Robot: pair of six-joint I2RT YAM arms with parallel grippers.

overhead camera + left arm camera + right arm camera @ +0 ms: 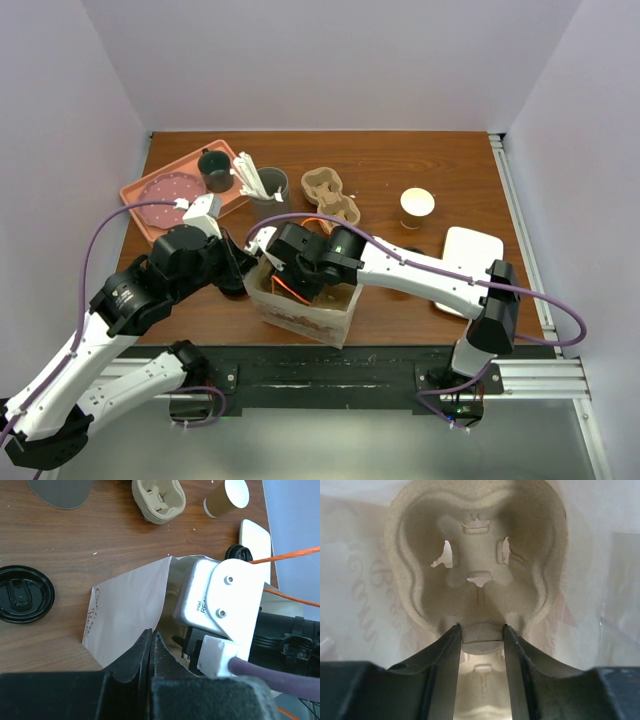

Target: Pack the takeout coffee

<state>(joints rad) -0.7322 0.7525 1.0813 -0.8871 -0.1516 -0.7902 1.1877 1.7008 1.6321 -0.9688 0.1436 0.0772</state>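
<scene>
R wrist cam alone shows end effector (481,630) opening around carrier (475,565).

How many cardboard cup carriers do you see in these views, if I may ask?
2. One carrier lies on the table beyond the paper bag; a second carrier is inside that bag, between the right gripper's fingers. Others may be nested under the first.

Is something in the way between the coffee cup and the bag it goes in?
Yes. The right arm lies between the coffee cup and the paper bag. Its jaws are down in the bag's mouth, opening around a cardboard carrier.
</scene>
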